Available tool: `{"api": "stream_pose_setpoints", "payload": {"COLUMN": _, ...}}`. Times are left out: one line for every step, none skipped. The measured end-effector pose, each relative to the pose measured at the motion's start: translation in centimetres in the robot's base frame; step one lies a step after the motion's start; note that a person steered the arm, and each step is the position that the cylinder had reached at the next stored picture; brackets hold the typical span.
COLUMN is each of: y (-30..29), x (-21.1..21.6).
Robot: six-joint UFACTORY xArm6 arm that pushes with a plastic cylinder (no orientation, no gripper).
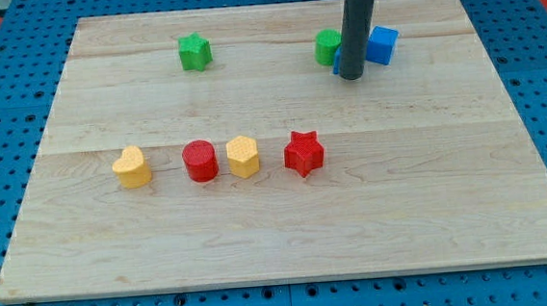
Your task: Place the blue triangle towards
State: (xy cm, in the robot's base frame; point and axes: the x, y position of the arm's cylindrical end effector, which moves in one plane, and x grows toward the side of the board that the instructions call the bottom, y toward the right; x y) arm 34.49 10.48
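My tip (350,76) rests on the board near the view's top right, between a green block (325,46) on its left and a blue cube (382,45) on its right. A small blue sliver (336,65) shows just left of the rod's lower end. It seems to be part of the blue triangle, which the rod mostly hides. The tip looks to be touching or almost touching this blue piece. The green block's shape is partly hidden by the rod.
A green star (194,51) sits at the top left. A row lies across the middle: yellow heart (133,168), red cylinder (200,161), yellow hexagon (242,156), red star (303,153). The wooden board (289,239) lies on a blue pegboard.
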Motion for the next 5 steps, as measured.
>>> {"api": "stream_pose_setpoints", "payload": {"y": -0.7, "x": -0.4}}
{"api": "stream_pose_setpoints", "payload": {"y": 0.1, "x": -3.1}}
{"api": "stream_pose_setpoints", "payload": {"y": 0.1, "x": -3.7}}
{"api": "stream_pose_setpoints", "payload": {"y": -0.7, "x": -4.7}}
{"api": "stream_pose_setpoints", "payload": {"y": -7.6, "x": -5.5}}
